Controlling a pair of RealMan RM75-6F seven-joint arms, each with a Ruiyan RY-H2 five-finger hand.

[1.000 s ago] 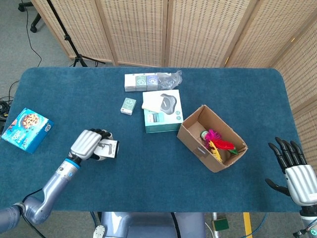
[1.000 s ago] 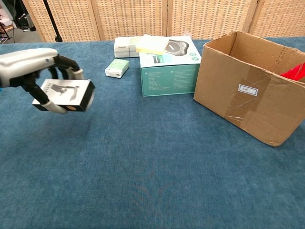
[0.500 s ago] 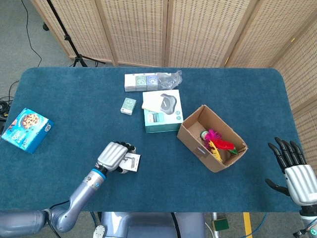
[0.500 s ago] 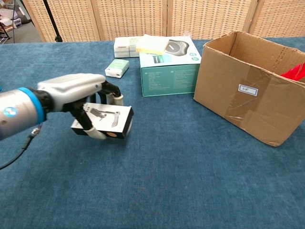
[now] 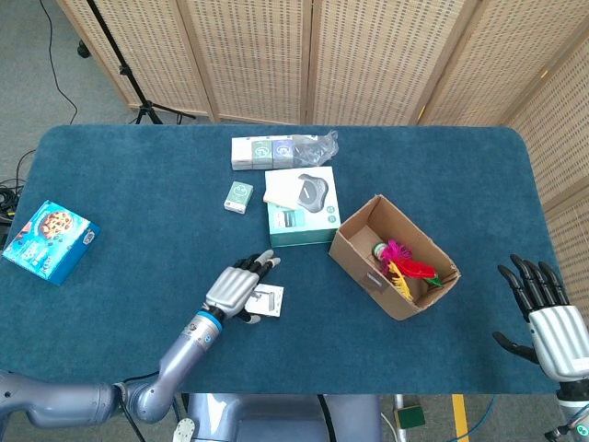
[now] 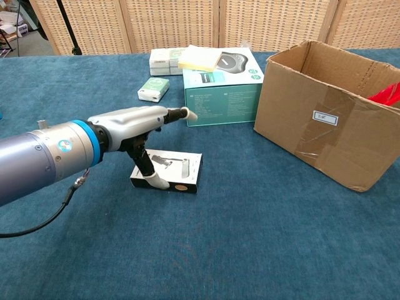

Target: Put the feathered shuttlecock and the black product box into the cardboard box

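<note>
- The left hand (image 6: 147,125) is hovering with fingers stretched out flat over the black product box (image 6: 167,170), which is lying on the desk (image 6: 250,237) (thumb touching its near edge).
- The right hand (image 5: 543,304) is resting spread, holding nothing.
- The feathered shuttlecock (image 5: 405,262) is lying inside the cardboard box (image 6: 325,112).

A rounded-corner table covered in dark blue carpet-like fabric (image 5: 138,198) fills most of the head view. Behind it stands a folding screen of pale wood frames with woven cane panels (image 5: 350,55). The grey floor (image 5: 37,83) shows at upper left, crossed by a black tripod leg (image 5: 124,64) and a thin black cable (image 5: 53,69). Light is even and soft.
</note>
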